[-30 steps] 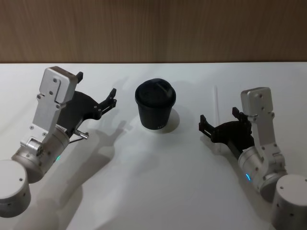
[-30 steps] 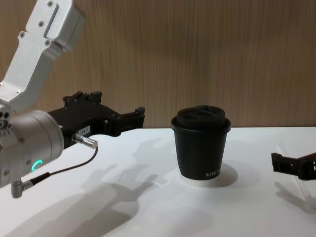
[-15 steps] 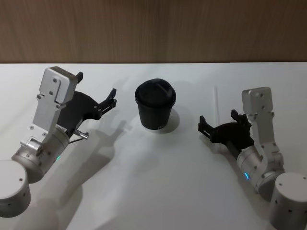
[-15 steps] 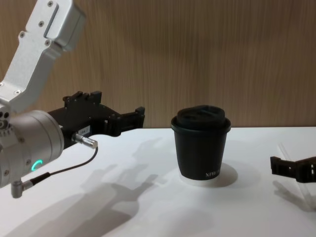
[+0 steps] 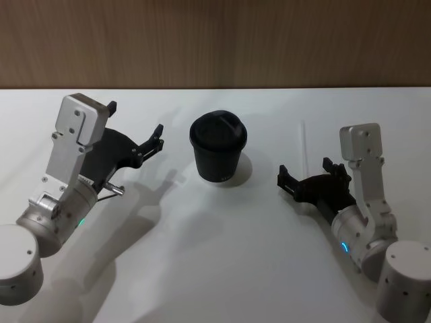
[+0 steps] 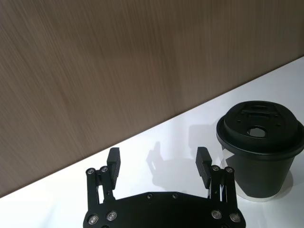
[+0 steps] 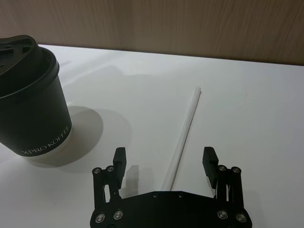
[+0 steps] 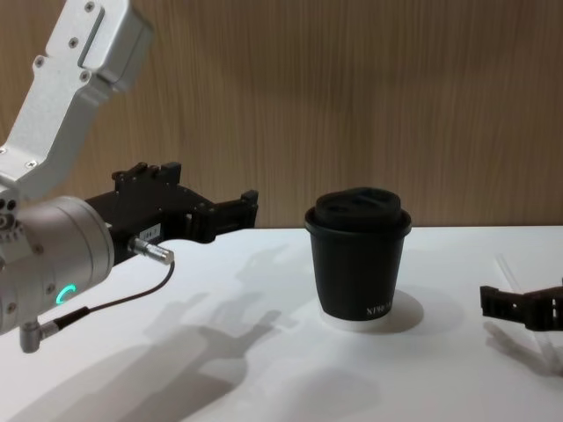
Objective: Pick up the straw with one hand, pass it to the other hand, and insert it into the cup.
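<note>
OK, straw (image 5: 304,138) at frame right runs straight ahead from btwn the open fingers of my R gripper (image 5: 304,171); L gripper (image 5: 135,118), also open, idles far left.

The left gripper (image 8: 209,189) takes the left part of the frame — black fingers on a thick silver wrist with a green glowing ring and a thin cable. It hangs above the white table (image 8: 264,369), with its fingers spread apart and pointing toward the cup (image 8: 358,264). The black cup with its domed lid stands upright in the centre. At the lower right edge the right gripper (image 8: 523,309) sits low over the table — the straw (image 8: 508,269) lies flat just beside it.
</note>
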